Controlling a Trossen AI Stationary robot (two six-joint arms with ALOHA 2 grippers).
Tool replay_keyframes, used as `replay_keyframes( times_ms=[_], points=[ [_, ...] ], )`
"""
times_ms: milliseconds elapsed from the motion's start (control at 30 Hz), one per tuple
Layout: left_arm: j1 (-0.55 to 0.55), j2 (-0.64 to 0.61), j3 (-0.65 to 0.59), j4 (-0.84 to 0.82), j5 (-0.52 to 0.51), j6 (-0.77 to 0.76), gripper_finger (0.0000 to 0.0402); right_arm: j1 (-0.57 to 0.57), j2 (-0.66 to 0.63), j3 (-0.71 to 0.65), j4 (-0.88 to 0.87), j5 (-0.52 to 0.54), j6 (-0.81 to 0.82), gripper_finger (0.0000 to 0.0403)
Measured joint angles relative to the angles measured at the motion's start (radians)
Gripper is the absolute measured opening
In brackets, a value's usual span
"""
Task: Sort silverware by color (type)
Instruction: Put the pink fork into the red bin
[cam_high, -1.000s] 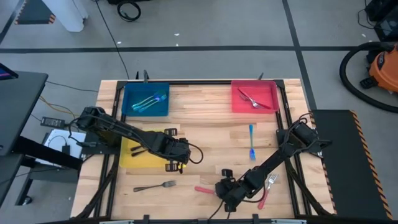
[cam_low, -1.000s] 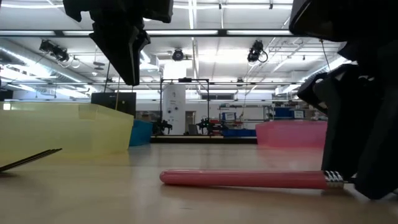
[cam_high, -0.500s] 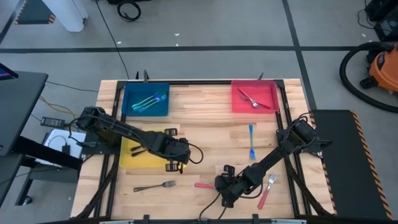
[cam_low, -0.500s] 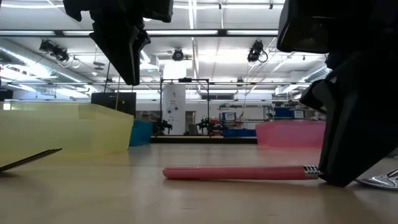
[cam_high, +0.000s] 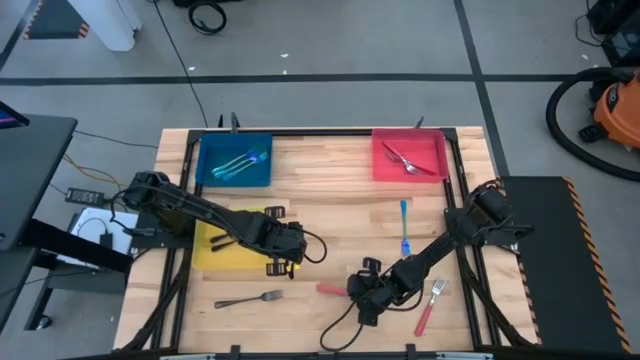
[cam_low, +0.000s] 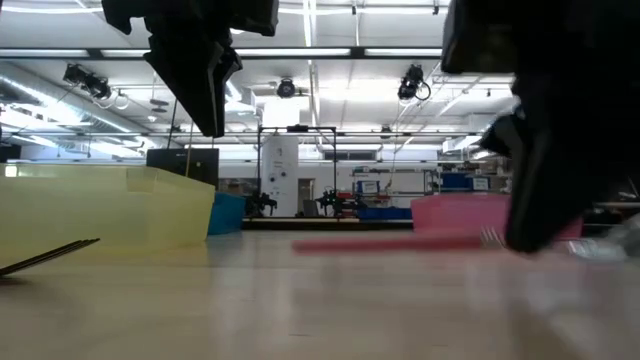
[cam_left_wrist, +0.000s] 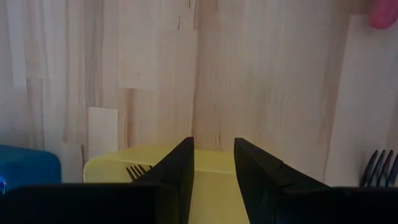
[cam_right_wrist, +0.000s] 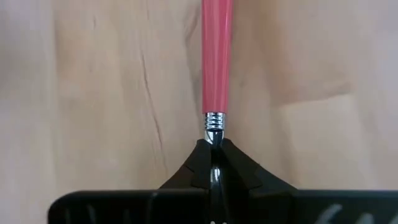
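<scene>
red fork pinched at its metal neck by the right gripper, front middle of the table, lifted clear of the wood in the low view
left gripper hangs at the yellow tray, fingers a little apart and holding nothing; black fork lies in front of that tray, blue fork and another red fork lie on the right side

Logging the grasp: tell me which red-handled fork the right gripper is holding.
The red-handled fork near the table's front middle: the right gripper is shut on its metal neck. The other loose red fork lies untouched beside the arm, and one more sits in the red tray.
</scene>
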Motion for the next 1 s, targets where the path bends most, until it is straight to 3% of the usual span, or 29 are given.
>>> replay_keyframes(
  times_ms=[367, 1000],
  points=[
    [0.063, 0.0, 0.0, -0.001, 0.0, 0.08, 0.0114, -0.074, -0.161, 0.006, -0.266, 0.059, -0.041, 0.0013],
    [0.256, 0.0, 0.0, 0.026, -0.001, 0.29, 0.0114, -0.326, -0.438, 0.007, -0.665, 0.163, -0.124, 0.0001]
  ],
)
